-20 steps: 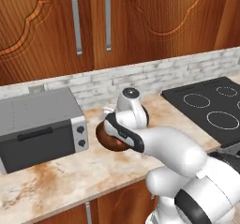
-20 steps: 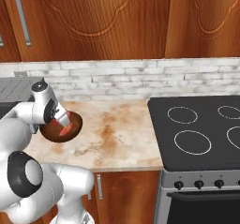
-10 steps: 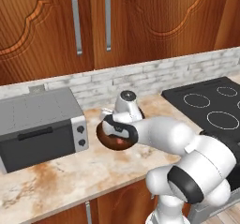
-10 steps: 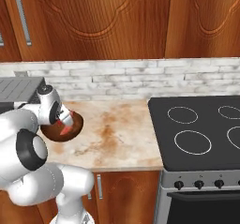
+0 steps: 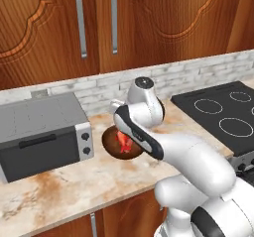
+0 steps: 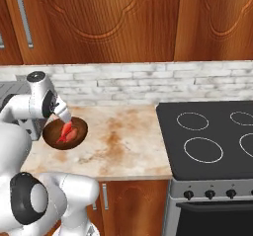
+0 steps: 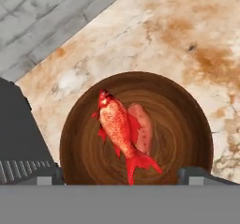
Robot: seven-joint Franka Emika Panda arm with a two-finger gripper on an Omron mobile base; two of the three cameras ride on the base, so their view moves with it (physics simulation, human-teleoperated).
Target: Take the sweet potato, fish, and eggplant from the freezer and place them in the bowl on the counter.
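counter [image 5: 74,181]: beige blotchy top, brick wall behind, oven [image 5: 42,132] at left, stove [image 6: 212,136] at right
gripper [image 7: 122,175]: jaws now spread wide, nothing btwn tips; were shut a sec ago; hangs just over bowl
fish [image 7: 119,129]: red, just let go, lies in bowl, partly on potato
potato [image 7: 143,127]: pinkish, in bowl under/beside fish
bowl [image 7: 187,134]: dark brown, on counter just beside oven
task: 2 of 3 in, judging by this; eggplant left, next trip to freezer
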